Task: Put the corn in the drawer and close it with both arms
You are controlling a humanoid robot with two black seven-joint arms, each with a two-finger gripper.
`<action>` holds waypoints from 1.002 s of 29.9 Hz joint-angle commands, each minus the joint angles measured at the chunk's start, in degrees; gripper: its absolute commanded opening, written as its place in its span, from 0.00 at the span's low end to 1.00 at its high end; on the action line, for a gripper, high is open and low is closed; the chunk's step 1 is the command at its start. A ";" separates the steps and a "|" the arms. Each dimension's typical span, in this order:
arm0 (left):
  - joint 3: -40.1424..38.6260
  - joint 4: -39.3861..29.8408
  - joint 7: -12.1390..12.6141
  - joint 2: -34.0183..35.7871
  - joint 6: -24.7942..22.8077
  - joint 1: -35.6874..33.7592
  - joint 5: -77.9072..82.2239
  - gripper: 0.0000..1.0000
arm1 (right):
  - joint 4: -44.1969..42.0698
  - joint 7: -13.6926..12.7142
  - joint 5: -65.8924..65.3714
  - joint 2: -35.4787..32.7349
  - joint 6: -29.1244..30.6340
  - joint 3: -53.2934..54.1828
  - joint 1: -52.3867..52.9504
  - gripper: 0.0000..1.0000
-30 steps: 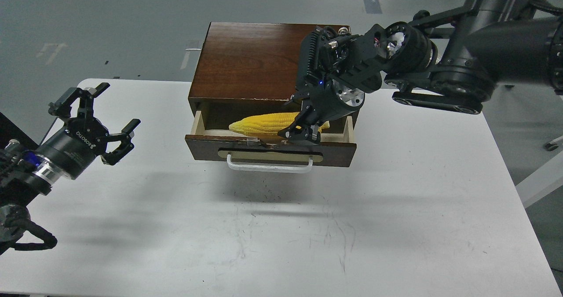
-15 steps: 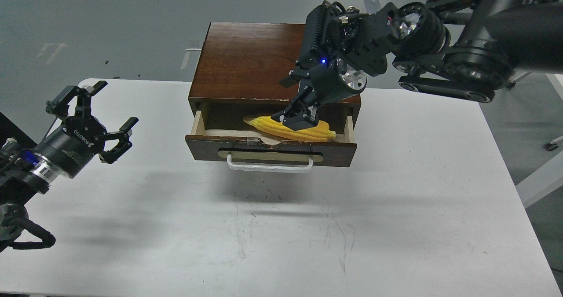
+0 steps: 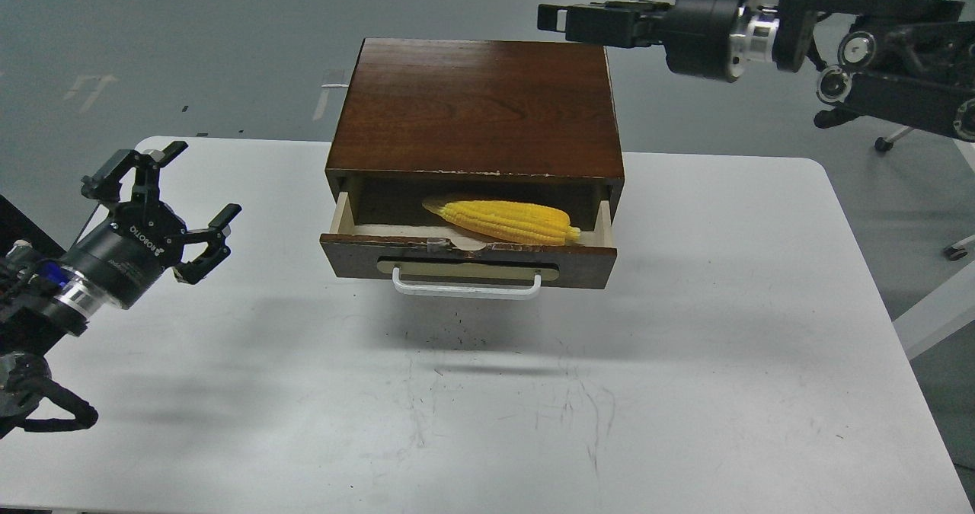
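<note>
Across the middle of my view lies a white table [image 3: 685, 392], its near half bare and scuffed; its right edge runs off toward 4 o'clock and its far left corner sits rounded at 10 o'clock; grey floor [image 3: 190, 42] lies beyond. At 12 o'clock from the table's centre stands a dark brown wooden cabinet [image 3: 476, 103]; the drawer [image 3: 468, 259] is pulled partly out toward me, its chipped front with a white bar handle [image 3: 466, 285] hanging over open tabletop.

Inside the drawer lies the corn [image 3: 506, 221], bright yellow; its long axis runs nearly side to side, tilted slightly, with one end pointing toward 9 o'clock and the other toward 3 o'clock, near the drawer's right wall; nothing touches it from above.

My left gripper [image 3: 164, 209] hovers at 9 o'clock, well apart from the drawer, over bare table; its fingers [image 3: 221, 221] are spread wide and hold nothing.

My right gripper [image 3: 560, 19] is up at 1 o'clock, beyond the cabinet's far right corner and above the floor; it lies level, pointing toward 9 o'clock; it has hold of nothing, but seen edge-on I cannot tell how far its fingers are parted.
</note>
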 commanded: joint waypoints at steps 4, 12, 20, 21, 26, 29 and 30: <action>0.08 0.26 0.00 0.04 0.00 -0.35 0.00 0.99 | 0.03 0.01 12.75 -6.00 0.20 22.44 -25.06 0.95; 0.70 0.79 0.00 0.04 0.00 -0.44 0.09 0.99 | -0.76 0.01 27.16 -5.04 0.46 31.09 -41.88 0.96; 0.88 0.79 0.00 0.04 0.00 -0.53 1.84 0.99 | -6.91 0.01 39.23 -1.26 8.80 31.18 -45.93 0.96; 0.88 0.70 0.00 0.12 0.00 -0.53 2.45 0.99 | -7.44 0.01 39.75 -0.91 10.20 31.26 -46.28 0.96; 0.70 0.79 0.00 0.30 0.00 -0.79 5.09 0.99 | -7.79 0.01 39.85 -0.11 10.74 31.18 -46.63 0.96; 0.09 0.79 0.00 2.05 0.00 -2.28 6.06 0.99 | -7.88 0.01 39.76 -0.11 10.66 31.18 -46.64 0.96; 0.09 0.79 0.00 3.45 0.00 -3.77 6.32 0.99 | -7.88 0.01 39.76 -0.11 10.74 31.18 -46.64 0.96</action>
